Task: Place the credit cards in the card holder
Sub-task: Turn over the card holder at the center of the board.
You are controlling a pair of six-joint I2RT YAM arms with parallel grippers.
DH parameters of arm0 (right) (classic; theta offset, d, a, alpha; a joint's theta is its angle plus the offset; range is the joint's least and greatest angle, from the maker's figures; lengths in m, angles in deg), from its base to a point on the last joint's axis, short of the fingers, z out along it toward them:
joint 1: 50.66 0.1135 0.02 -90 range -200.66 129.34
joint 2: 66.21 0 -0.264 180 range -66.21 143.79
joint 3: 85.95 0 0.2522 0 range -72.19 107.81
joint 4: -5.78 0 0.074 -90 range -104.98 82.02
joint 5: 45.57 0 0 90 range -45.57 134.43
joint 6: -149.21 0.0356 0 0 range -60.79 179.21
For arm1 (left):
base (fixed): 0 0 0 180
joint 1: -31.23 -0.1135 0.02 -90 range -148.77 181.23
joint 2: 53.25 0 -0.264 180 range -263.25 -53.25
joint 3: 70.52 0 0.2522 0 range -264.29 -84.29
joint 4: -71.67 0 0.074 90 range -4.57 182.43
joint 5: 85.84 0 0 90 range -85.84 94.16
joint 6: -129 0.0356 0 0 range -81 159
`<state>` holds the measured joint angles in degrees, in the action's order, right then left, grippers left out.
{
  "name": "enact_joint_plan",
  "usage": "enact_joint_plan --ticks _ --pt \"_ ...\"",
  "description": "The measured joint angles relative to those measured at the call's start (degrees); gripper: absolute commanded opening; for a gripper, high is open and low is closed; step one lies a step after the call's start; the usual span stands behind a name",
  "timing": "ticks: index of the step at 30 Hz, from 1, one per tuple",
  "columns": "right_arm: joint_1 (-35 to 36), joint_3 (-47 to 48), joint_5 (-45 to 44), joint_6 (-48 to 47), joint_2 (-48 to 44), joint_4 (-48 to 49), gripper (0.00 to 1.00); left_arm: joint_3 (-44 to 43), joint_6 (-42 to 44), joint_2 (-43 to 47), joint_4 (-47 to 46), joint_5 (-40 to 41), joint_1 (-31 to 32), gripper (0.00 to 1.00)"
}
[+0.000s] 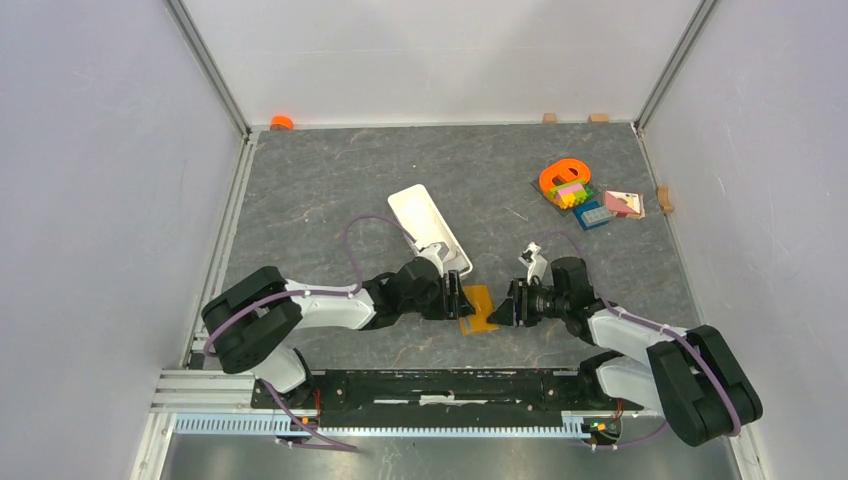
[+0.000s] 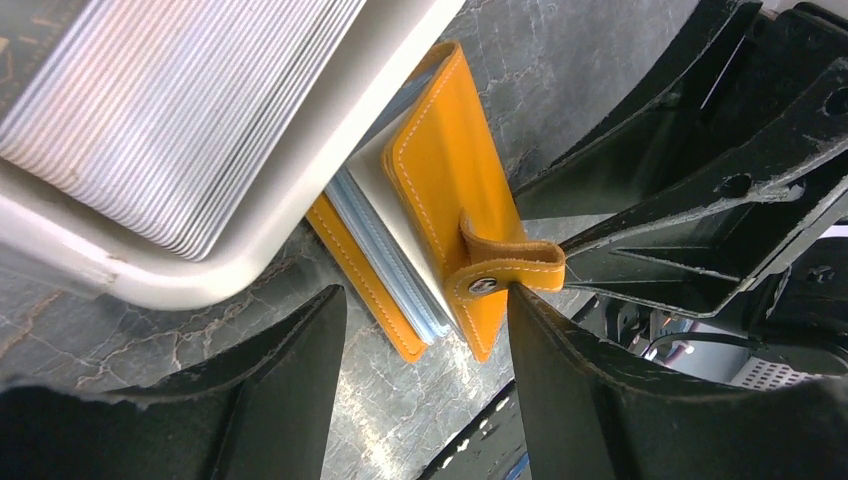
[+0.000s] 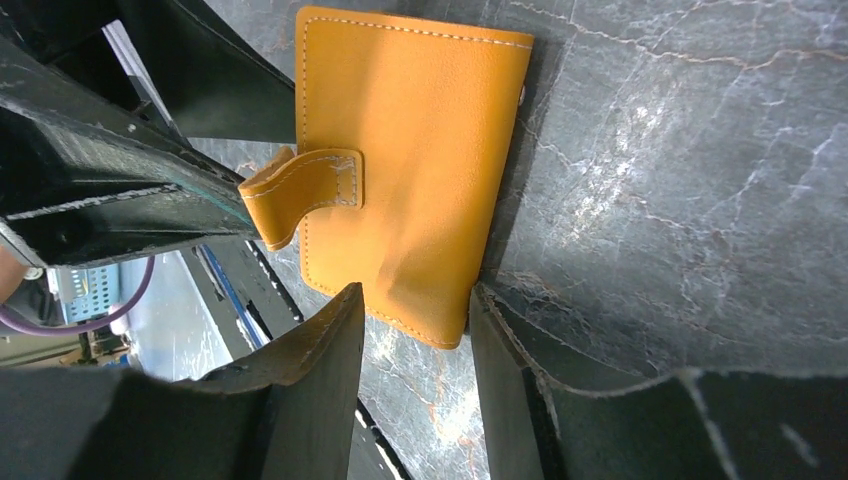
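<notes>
The orange-tan card holder lies on the grey mat between my two grippers. In the left wrist view it is partly open, with pale blue-grey pockets and a white card between its flaps. Its snap tab touches my left gripper's right fingertip. My left gripper is open, with the holder's near end between the tips. My right gripper is open and straddles the holder's corner from the other side. In the top view the left gripper and the right gripper face each other.
A long white tray lies just behind the holder, its corner near it. A pile of coloured toys with an orange ring sits at the back right. Small wooden blocks line the walls.
</notes>
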<state>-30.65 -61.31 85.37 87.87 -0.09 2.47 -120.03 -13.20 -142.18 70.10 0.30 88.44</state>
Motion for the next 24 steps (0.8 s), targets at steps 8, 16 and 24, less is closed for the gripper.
enact_joint_plan --ticks 8,16,24 --pt "-0.04 -1.46 1.05 2.36 1.81 4.79 0.49 0.0 -0.04 -0.42 -1.99 -0.74 0.55 0.59" --pt "-0.04 -2.58 1.2 4.33 2.51 8.04 0.49 0.09 -0.04 0.02 -1.97 -0.04 0.76 0.52" --pt "0.94 -4.44 0.83 8.22 3.65 13.81 0.51 0.79 -0.02 -1.31 0.61 1.07 0.79 0.38"
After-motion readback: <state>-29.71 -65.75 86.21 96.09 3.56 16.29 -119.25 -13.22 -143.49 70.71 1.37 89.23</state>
